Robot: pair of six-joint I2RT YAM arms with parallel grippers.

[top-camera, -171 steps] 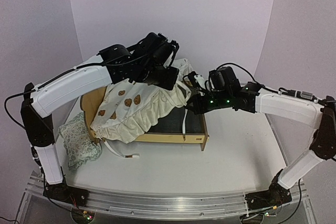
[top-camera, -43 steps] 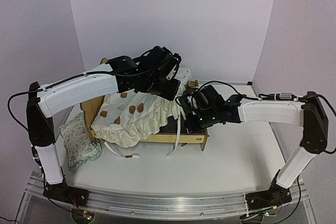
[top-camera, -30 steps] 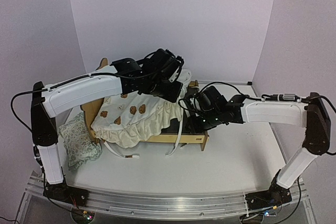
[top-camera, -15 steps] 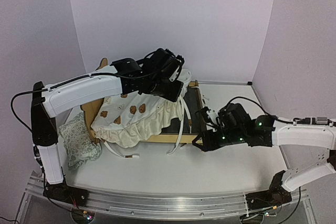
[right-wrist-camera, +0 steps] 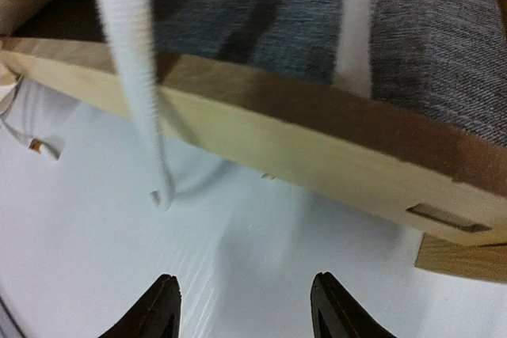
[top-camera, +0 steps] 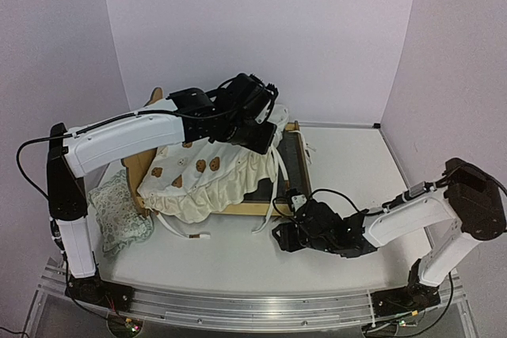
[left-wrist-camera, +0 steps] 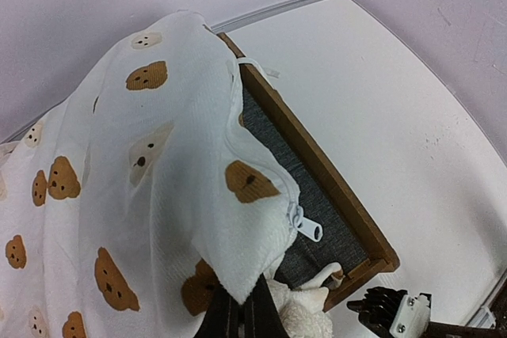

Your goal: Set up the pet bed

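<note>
The pet bed (top-camera: 238,209) stands left of the table's middle, a plywood frame with a dark grey base (top-camera: 289,156). A cream bear-print cover (top-camera: 202,176) lies heaped over most of it. My left gripper (top-camera: 265,138) is shut on the cover's edge and holds it up above the bed. In the left wrist view its fingers (left-wrist-camera: 238,314) pinch the cover (left-wrist-camera: 158,156) near a zipper pull (left-wrist-camera: 309,229), over the bed rail (left-wrist-camera: 317,172). My right gripper (top-camera: 281,237) is open and empty, low over the table in front of the bed's near right corner. Its wrist view faces the rail (right-wrist-camera: 317,156).
A pale floral pillow (top-camera: 119,211) lies on the table left of the bed. White ties hang over the front rail (top-camera: 273,187) and trail on the table (top-camera: 178,231); one tie (right-wrist-camera: 135,77) dangles before the right gripper (right-wrist-camera: 245,306). Walls close in behind.
My right gripper has opened and swung from the bed's far end down to the table in front of the bed. The left gripper has kept its hold while sinking a little.
</note>
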